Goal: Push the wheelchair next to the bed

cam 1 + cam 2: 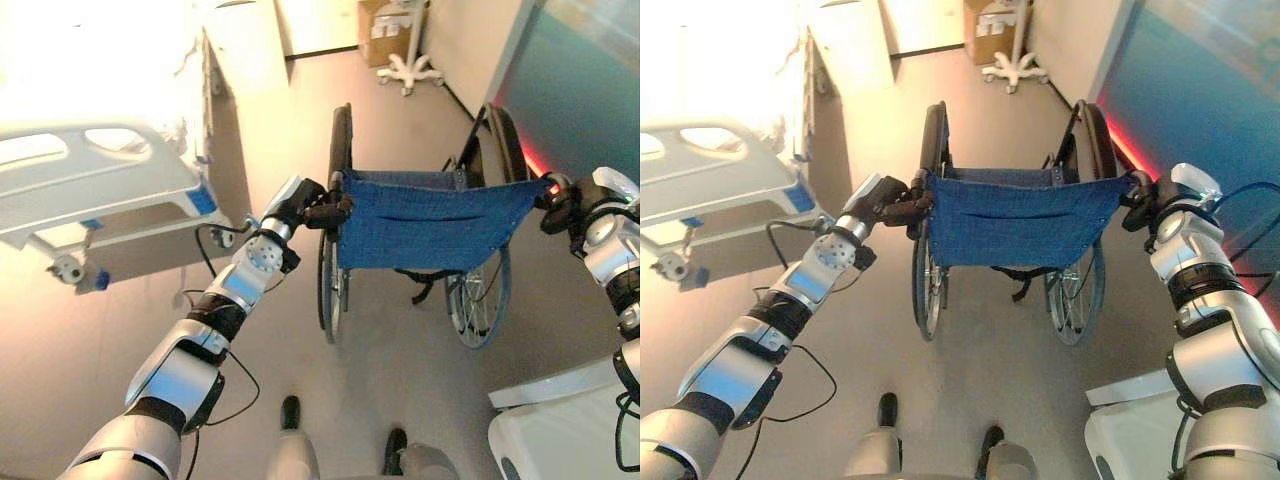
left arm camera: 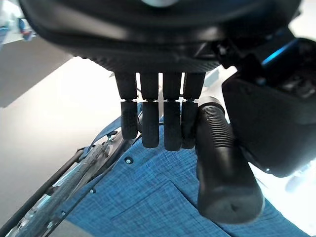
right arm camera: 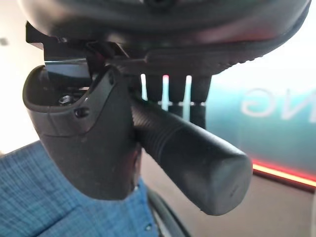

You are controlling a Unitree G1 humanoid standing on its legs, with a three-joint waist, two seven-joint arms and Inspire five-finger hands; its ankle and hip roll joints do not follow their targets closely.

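Observation:
The wheelchair (image 1: 430, 215), with a blue cloth back and large spoked wheels, stands in the middle of the floor, facing away from me. My left hand (image 1: 325, 210) is curled round its left push handle (image 2: 222, 158), which lies between the fingers (image 2: 150, 123) and the thumb. On the other side my right hand (image 1: 557, 205) grips the right push handle (image 3: 192, 158) the same way. The bed (image 1: 100, 170), white with blue corner pieces and a side rail, stands to the left of the wheelchair, with a strip of bare floor between them.
A teal wall panel (image 1: 590, 90) runs close along the wheelchair's right side. A wheeled stand (image 1: 408, 70) and a cardboard box (image 1: 378, 30) stand at the far end. A white piece of furniture (image 1: 560, 430) fills the near right corner.

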